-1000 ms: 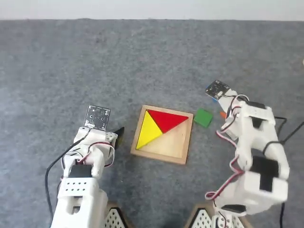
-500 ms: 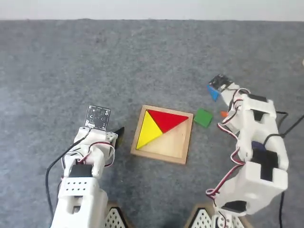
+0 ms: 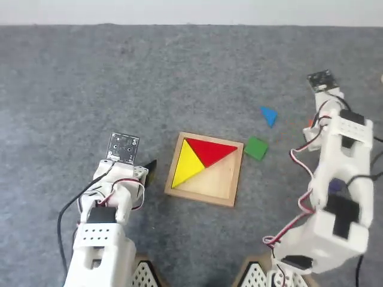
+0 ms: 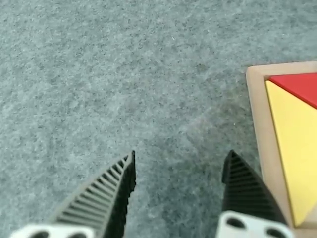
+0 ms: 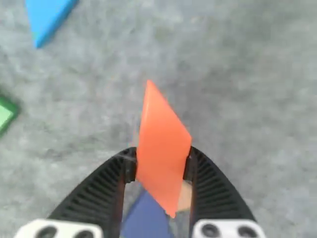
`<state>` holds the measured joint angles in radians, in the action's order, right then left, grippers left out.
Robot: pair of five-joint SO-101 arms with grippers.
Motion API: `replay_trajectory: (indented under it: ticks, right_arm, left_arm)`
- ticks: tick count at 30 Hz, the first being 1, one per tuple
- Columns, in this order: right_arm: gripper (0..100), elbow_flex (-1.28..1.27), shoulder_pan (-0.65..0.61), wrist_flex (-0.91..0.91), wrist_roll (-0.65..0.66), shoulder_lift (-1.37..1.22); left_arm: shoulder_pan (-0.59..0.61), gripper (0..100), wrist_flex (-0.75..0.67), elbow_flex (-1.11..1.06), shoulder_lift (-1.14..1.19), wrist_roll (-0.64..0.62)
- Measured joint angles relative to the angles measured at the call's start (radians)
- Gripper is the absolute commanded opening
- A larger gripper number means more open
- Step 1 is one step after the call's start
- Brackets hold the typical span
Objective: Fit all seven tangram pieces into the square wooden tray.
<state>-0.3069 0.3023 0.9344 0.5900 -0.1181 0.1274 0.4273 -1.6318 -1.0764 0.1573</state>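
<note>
Now the right arm has swung out to the far right of the grey worktop (image 3: 90, 72), away from the spot beside the green square where it hung a second ago. Its claw (image 5: 160, 153) is closed on an orange parallelogram (image 5: 162, 124), pinched on edge between the two black jaws. The move uncovers the blue triangle (image 3: 269, 115), lying flat a little beyond the green square (image 3: 256, 148). The green square sits just right of the square wooden tray (image 3: 230, 194), by its far right corner.

The tray is mid-worktop and holds two pieces that touch each other. One is a red triangle (image 3: 209, 149) along its far edge, the other a yellow triangle (image 3: 187, 164) against its left edge.

The left arm has not moved. Its claw (image 4: 181, 163) hangs wide open and empty over bare worktop just left of the tray.

With the orange piece held, the likely next step is carrying it back left to the tray's open near-right half.
</note>
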Motion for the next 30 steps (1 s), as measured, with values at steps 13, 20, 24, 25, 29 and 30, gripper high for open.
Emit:
replay_trajectory:
  ticks: [13, 20, 24, 25, 29, 30]
  right_arm:
    - [26.2, -0.347, -0.13, 0.009, 0.094, 0.417]
    - [17.3, -0.348, -0.149, 0.012, 0.041, 0.358]
    - [10.6, -0.348, -0.183, 0.02, 0.043, 0.284]
    - [11.7, -0.348, -0.189, 0.026, 0.051, 0.273]
    - [13.7, -0.365, -0.212, 0.038, 0.077, 0.262]
    - [13.7, -0.371, -0.218, 0.038, 0.078, 0.262]
  left_arm:
    - [0.0, 28, 0.0, 0.0, 0.0, 0.0]
    - [0.0, 28, 0.0, 0.0, 0.0, 0.0]
    - [0.0, 28, 0.0, 0.0, 0.0, 0.0]
    - [0.0, 28, 0.0, 0.0, 0.0, 0.0]
    - [0.0, 28, 0.0, 0.0, 0.0, 0.0]
    - [0.0, 28, 0.0, 0.0, 0.0, 0.0]
